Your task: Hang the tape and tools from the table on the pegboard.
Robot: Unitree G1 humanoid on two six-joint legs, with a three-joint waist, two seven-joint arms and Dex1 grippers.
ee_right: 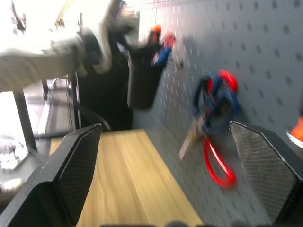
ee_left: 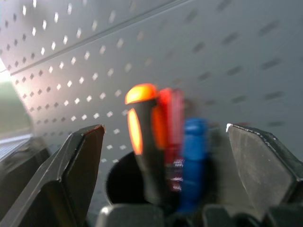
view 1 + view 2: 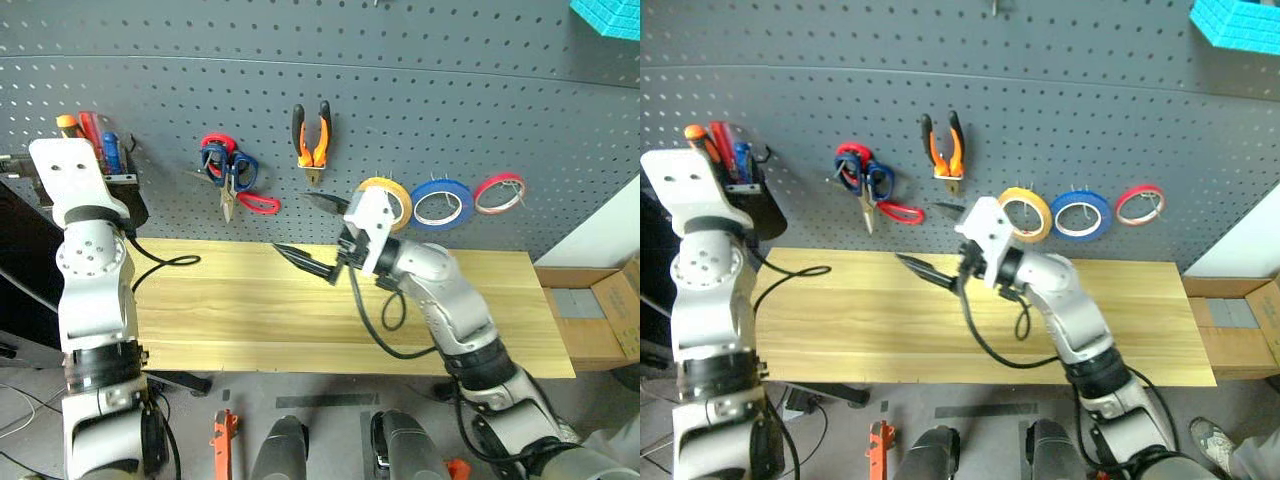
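At the pegboard's [image 3: 420,90] left end: left gripper [image 2: 165,156] released, spread astride the screwdriver [image 2: 142,137] in its black cup [image 3: 758,200].
Right gripper [image 3: 315,235] was spread empty; tape [image 3: 392,200], pliers [image 3: 312,140], scissors [image 3: 225,170] hung; a careless left withdrawal could have snagged the screwdriver.

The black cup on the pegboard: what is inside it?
The cup holds an orange-black screwdriver, a red handle and a blue handle. Their tips are hidden inside.

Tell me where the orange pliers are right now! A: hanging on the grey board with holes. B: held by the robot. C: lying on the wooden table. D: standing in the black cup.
A: the orange pliers hang high on the pegboard, above the table, between the scissors and the yellowish tape roll.
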